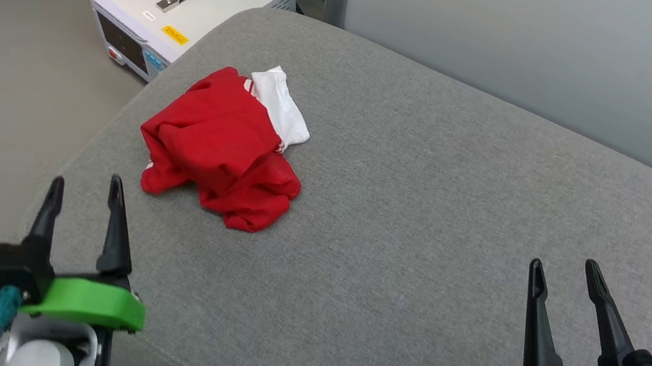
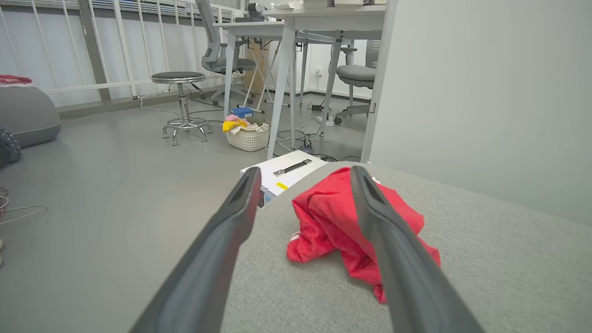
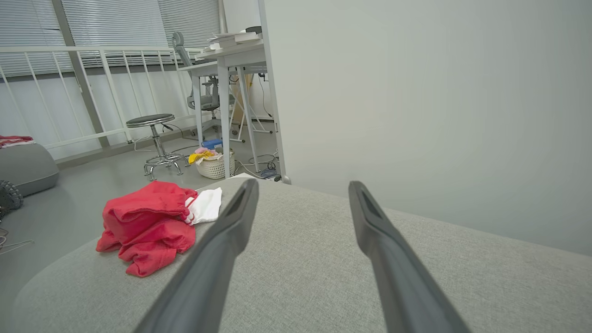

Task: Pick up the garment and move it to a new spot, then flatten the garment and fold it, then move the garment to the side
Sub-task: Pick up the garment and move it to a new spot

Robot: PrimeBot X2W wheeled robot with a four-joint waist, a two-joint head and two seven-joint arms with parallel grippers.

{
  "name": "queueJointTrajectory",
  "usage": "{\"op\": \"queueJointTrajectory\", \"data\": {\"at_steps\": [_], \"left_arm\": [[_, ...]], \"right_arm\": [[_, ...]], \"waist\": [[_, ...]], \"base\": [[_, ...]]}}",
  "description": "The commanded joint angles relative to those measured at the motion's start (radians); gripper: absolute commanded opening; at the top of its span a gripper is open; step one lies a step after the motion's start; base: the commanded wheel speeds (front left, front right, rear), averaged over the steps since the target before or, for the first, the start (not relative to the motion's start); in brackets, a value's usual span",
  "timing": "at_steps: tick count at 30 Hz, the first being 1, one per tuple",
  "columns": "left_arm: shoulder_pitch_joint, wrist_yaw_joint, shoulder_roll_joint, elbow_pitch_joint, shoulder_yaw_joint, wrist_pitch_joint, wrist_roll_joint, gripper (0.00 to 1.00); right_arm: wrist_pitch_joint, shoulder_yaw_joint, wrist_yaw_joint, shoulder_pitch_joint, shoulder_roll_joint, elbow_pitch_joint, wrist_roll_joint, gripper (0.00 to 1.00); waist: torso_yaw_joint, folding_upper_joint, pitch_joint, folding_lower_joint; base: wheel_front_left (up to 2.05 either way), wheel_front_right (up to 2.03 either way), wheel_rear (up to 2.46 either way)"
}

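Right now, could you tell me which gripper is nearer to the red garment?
Left. The left gripper hangs open just short of the garment, not touching it; the right gripper, also open, is far off to its right.

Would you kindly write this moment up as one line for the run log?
garment: crumpled on grey cushion, untouched | left end effector: open, empty | right end effector: open, empty

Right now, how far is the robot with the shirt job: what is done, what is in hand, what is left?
Done: nothing yet; the shirt lies crumpled in a heap on the grey cushion. In hand: nothing; the left gripper and right gripper are open, empty, short of the shirt. Left: lift and move it, flatten, fold, set aside.
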Motion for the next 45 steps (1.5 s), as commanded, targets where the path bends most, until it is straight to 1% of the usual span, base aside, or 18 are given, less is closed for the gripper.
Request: {"op": "queueJointTrajectory", "data": {"at_steps": [1, 4, 5, 7, 11, 12, 15, 18, 22, 27, 29, 32, 33, 36, 37, 38, 42, 45], "left_arm": [[-0.052, -0.021, 0.008, 0.009, 0.019, -0.006, -0.004, 1.00], [-0.149, -0.068, 0.037, 0.036, 0.049, -0.006, -0.001, 1.00], [-0.217, -0.094, 0.054, 0.059, 0.064, -0.006, -0.003, 1.00], [-0.291, -0.115, 0.076, 0.084, 0.076, -0.006, -0.007, 1.00], [-0.426, -0.142, 0.113, 0.130, 0.081, -0.006, -0.017, 1.00], [-0.510, -0.153, 0.161, 0.177, 0.083, -0.006, -0.028, 1.00], [-0.594, -0.162, 0.220, 0.253, 0.066, 0.006, -0.058, 1.00], [-0.668, -0.166, 0.280, 0.316, 0.012, 0.077, -0.105, 1.00], [-0.750, -0.167, 0.378, 0.374, -0.135, 0.261, -0.246, 1.00], [-0.814, -0.168, 0.498, 0.426, -0.299, 0.593, -0.449, 1.00], [-0.829, -0.168, 0.535, 0.428, -0.350, 0.700, -0.517, 1.00], [-0.845, -0.168, 0.576, 0.432, -0.411, 0.815, -0.592, 1.00], [-0.852, -0.168, 0.606, 0.447, -0.479, 0.911, -0.640, 1.00], [-0.854, -0.168, 0.619, 0.472, -0.541, 0.973, -0.668, 1.00], [-0.853, -0.168, 0.613, 0.505, -0.590, 1.002, -0.685, 1.00], [-0.852, -0.168, 0.609, 0.518, -0.610, 1.012, -0.691, 1.00], [-0.841, -0.168, 0.596, 0.564, -0.697, 1.030, -0.689, 1.00], [-0.836, -0.168, 0.584, 0.591, -0.737, 1.016, -0.705, 1.00]], "right_arm": [[-0.005, 0.003, -0.001, -0.026, -0.001, -0.006, -0.012, 1.00], [-0.005, 0.007, -0.001, -0.050, -0.001, -0.012, -0.027, 1.00], [-0.005, 0.008, -0.001, -0.071, -0.001, -0.016, -0.039, 1.00], [-0.005, 0.009, -0.001, -0.093, -0.001, -0.020, -0.053, 1.00], [-0.005, 0.008, -0.001, -0.129, -0.004, -0.030, -0.077, 1.00], [-0.005, 0.005, -0.001, -0.148, -0.011, -0.038, -0.085, 1.00], [-0.005, -0.005, -0.001, -0.162, -0.020, -0.048, -0.089, 1.00], [-0.005, -0.018, -0.001, -0.168, -0.027, -0.057, -0.092, 1.00], [-0.005, -0.030, -0.001, -0.179, -0.038, -0.068, -0.091, 1.00], [-0.005, -0.030, -0.001, -0.198, -0.052, -0.077, -0.092, 1.00], [-0.005, -0.032, -0.001, -0.203, -0.055, -0.080, -0.093, 1.00], [-0.005, -0.033, -0.001, -0.209, -0.058, -0.082, -0.093, 1.00], [-0.005, -0.031, -0.001, -0.213, -0.063, -0.085, -0.094, 1.00], [-0.005, -0.029, -0.001, -0.223, -0.068, -0.087, -0.094, 1.00], [-0.005, -0.027, -0.001, -0.234, -0.071, -0.089, -0.095, 1.00], [-0.005, -0.026, -0.001, -0.238, -0.072, -0.089, -0.095, 1.00], [-0.005, -0.022, -0.001, -0.248, -0.076, -0.086, -0.096, 1.00], [-0.005, -0.024, -0.001, -0.250, -0.076, -0.083, -0.094, 1.00]], "waist": [[-0.025, 0.0000, 0.023, 0.0000], [-0.054, 0.0000, 0.062, 0.0000], [-0.074, 0.0000, 0.094, 0.0000], [-0.091, 0.0000, 0.129, 0.0000], [-0.120, 0.0000, 0.198, 0.0000], [-0.143, 0.0000, 0.242, 0.0000], [-0.161, 0.0000, 0.279, 0.0000], [-0.172, 0.0000, 0.307, 0.0000], [-0.178, 0.0000, 0.340, 0.0000], [-0.192, 0.0000, 0.376, 0.0000], [-0.198, 0.0000, 0.389, 0.0000], [-0.208, 0.0000, 0.406, 0.0000], [-0.218, 0.0000, 0.427, 0.0000], [-0.229, 0.0000, 0.452, 0.0000], [-0.235, 0.0000, 0.473, 0.0000], [-0.238, 0.0000, 0.481, 0.0000], [-0.246, 0.0000, 0.496, 0.0000], [-0.249, 0.0000, 0.497, 0.0000]], "base": [[0.00, 0.00, 0.00], [0.00, 0.00, 0.00], [0.00, 0.00, 0.00], [0.00, 0.00, 0.00], [0.00, 0.00, 0.00], [0.00, 0.00, 0.00], [0.00, 0.00, 0.00], [0.00, 0.00, 0.00], [0.00, 0.00, 0.00], [0.00, 0.00, 0.00], [0.00, 0.00, 0.00], [0.00, 0.00, 0.00], [0.00, 0.00, 0.00], [0.00, 0.00, 0.00], [0.00, 0.00, 0.00], [0.00, 0.00, 0.00], [0.00, 0.00, 0.00], [0.00, 0.00, 0.00]]}}
